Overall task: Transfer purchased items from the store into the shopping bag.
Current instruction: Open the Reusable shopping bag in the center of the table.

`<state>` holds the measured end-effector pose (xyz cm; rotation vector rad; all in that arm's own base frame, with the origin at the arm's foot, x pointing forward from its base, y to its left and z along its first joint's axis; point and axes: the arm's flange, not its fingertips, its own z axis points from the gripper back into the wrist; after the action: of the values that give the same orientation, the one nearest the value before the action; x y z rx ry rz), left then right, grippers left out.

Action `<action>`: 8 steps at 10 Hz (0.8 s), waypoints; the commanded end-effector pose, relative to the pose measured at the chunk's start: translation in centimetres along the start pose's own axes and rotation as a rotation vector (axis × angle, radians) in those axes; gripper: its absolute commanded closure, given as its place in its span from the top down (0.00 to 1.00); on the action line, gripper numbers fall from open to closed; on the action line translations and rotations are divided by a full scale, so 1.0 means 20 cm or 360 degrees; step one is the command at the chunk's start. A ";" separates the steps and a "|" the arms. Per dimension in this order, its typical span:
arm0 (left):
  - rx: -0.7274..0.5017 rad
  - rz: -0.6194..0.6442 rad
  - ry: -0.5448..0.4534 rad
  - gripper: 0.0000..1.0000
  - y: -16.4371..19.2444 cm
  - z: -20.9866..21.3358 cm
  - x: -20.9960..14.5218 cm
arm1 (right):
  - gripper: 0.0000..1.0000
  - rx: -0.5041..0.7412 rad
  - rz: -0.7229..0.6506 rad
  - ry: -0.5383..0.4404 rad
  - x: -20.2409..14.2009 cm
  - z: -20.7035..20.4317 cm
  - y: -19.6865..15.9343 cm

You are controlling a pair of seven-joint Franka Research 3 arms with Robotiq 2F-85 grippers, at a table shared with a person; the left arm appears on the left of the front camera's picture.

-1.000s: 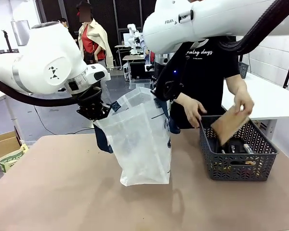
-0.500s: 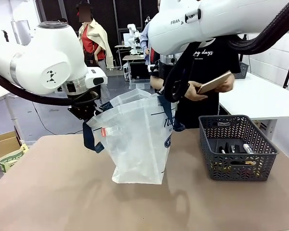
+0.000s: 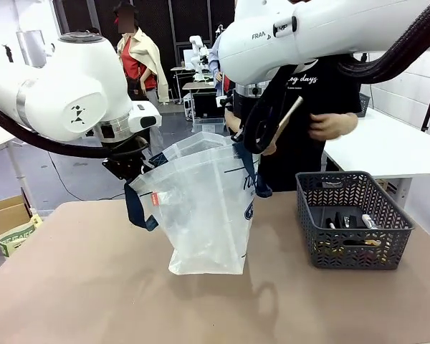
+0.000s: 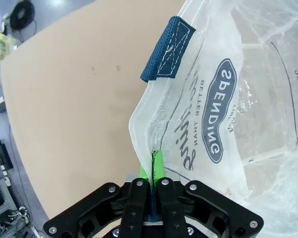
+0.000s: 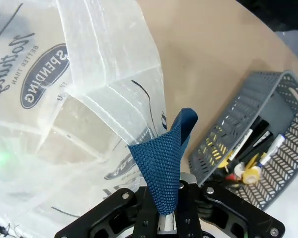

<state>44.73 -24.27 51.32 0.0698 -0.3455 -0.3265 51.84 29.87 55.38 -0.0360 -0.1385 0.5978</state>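
The shopping bag [image 3: 204, 215] hung open between the two arms, left of the store basket [image 3: 355, 244] and clear of it, with its base at or just on the desk [image 3: 93, 287]; which of the two could not be told. It looked empty. The left hand [image 4: 152, 168] was pressed together on the bag's rim, green pads pinching the thin plastic where a navy strap [image 4: 168, 49] is sewn on. The right hand [image 3: 256, 136] was likewise clamped shut, pinching the other navy strap [image 5: 161, 163] at the far side of the mouth.

Above and just beside the right hand, the person [image 3: 315, 93] held a flat tan packet [image 3: 290, 115] tilted on edge near the bag's opening. More small items [image 5: 248, 168] lay in the basket.

The step in hand appeared to be holding the mouth open while the person dropped the packet in. Doing it well called for both pinches to be firm, since the film is slippery and a strap or rim could slide out under a sudden load. The two hands wanted enough spread to give a wide opening, but not so much tension that the mouth flattened into a slit. The right arm crowded the person's approach, so a steady, unmoving hold there was the safest course. Letting the base sit on the desk would take the packet's weight off the grips.
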 end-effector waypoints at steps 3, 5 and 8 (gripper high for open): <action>0.0164 -0.0105 -0.0104 0.00 -0.01 -0.01 -0.04 | 0.00 -0.0102 0.0079 0.0021 -0.04 0.01 0.01; 0.0296 -0.0138 -0.0114 0.00 0.00 -0.01 -0.07 | 0.00 -0.0173 0.0155 0.0055 -0.07 0.04 0.01; 0.0372 -0.0208 -0.0038 0.00 0.01 -0.03 -0.07 | 0.00 -0.0236 0.0221 0.0139 -0.06 0.02 0.00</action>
<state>43.63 -24.34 50.77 0.2613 -0.4193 -0.4396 50.56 30.31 55.67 -0.1533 -0.1149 0.6927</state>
